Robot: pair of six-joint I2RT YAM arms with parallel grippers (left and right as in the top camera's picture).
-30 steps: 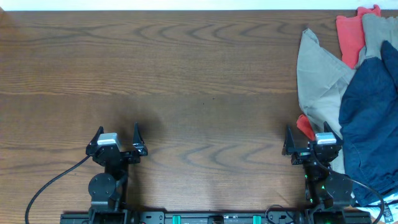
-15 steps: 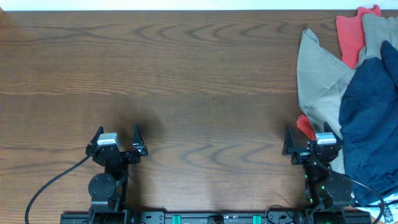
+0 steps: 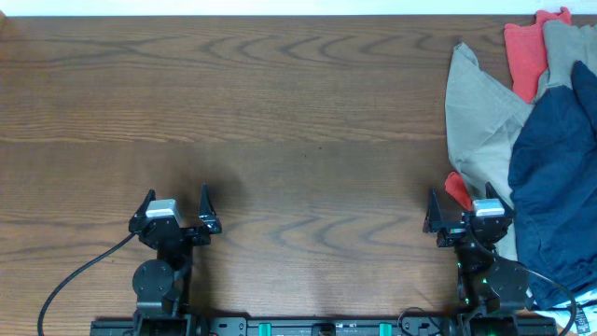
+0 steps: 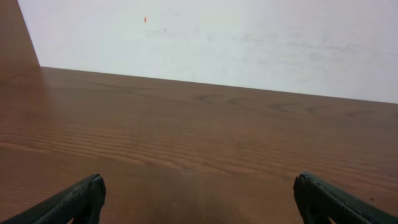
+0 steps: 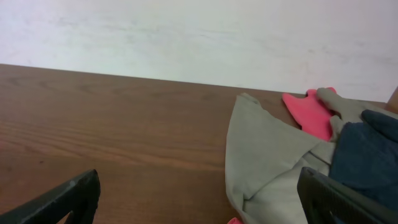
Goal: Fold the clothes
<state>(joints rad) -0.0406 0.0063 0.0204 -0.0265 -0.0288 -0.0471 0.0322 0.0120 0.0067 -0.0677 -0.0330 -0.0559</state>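
The dark navy blue denim-like shorts (image 3: 555, 177) lie crumpled at the right edge of the brown wood-grain bench (image 3: 280, 112), partly on top of a rumpled khaki-beige garment (image 3: 476, 112). A red-orange cloth (image 3: 524, 51) sits at the far right corner. The right pincer (image 3: 461, 194) is near the front edge, just beside the pile, with its black fingers spread wide and gripping nothing. The left pincer (image 3: 176, 193) is well apart on the left, likewise spread wide above the wood
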